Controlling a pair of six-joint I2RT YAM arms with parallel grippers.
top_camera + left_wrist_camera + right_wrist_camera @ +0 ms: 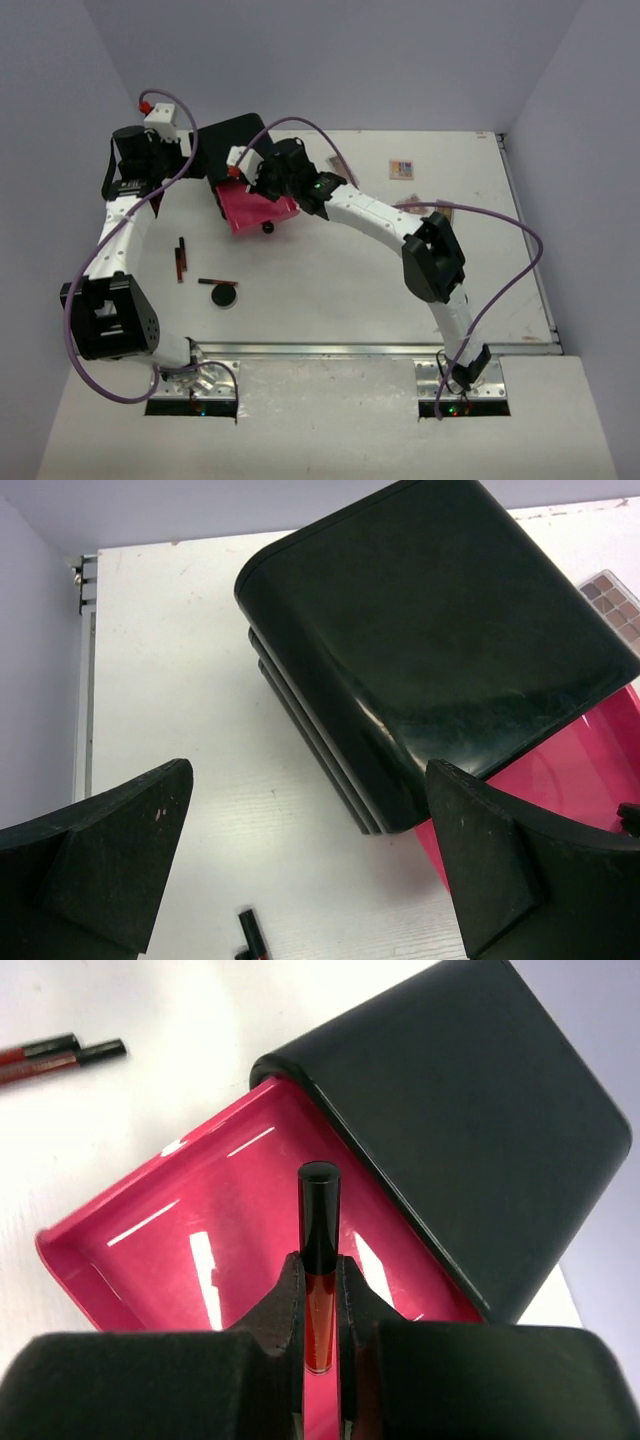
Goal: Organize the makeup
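Note:
My right gripper [319, 1280] is shut on a thin red stick [319, 1220] with a black cap, holding it over the open pink drawer [200, 1240] of the black chest [470, 1110]. In the top view the right gripper [260, 188] hangs over that drawer [250, 212]. The left gripper [310, 860] stands open with nothing between its fingers, beside the chest's [440, 630] left side. More makeup lies on the table: two red sticks [180, 260], another stick [217, 282], a round dark compact [224, 295] and a palette [401, 169].
A tan-swatch palette [615, 595] lies to the right of the chest. Another palette [430, 206] is partly hidden under the right arm. The drawer's knob [268, 228] sticks out toward the table's middle. Purple cables loop over both arms.

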